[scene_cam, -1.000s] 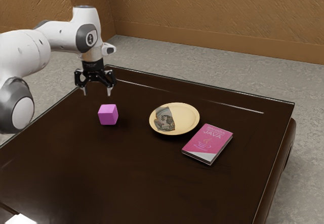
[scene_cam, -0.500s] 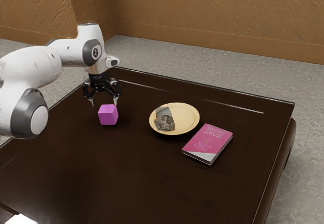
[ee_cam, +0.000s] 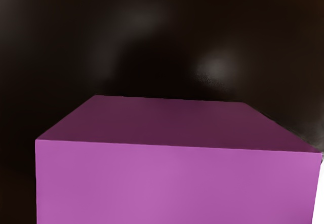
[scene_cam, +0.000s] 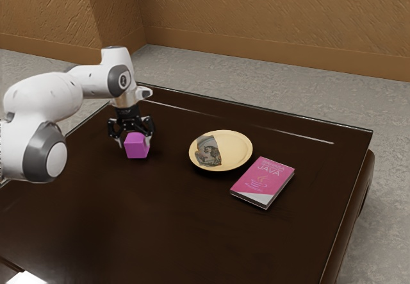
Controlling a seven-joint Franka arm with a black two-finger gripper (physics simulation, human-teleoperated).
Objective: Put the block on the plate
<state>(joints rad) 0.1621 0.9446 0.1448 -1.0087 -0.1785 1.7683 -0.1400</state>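
Step in hand, by your exterior view: closing in for the grasp. Clock read on that view, twelve at its top edge. Block [scene_cam: 136, 148], pink-purple, sits on the dark table [scene_cam: 173, 226], away from the plate [scene_cam: 238, 149]; placing not yet done. Claw [scene_cam: 135, 144] is down over the block from twelve o'clock, fingers wide, one toward nine and one toward three, with the block between them — no grip that you could count on. In the wrist view the block looms large and close, its edges roughly square to the hand, which should favour a flat pinch. From the block, the plate lies at three o'clock, well apart; the book [scene_cam: 264, 178] lies just beside the plate, at about four o'clock from it. Next move, in my judgement: you check that both fingers sit low enough on the block's sides, then close evenly until both bear on it. Lift straight up after that, high enough to pass the plate's rim, and carry toward three o'clock. Risk to note: a shallow or off-centre close could tip or turn the block — confirm contact on both sides before you lift.
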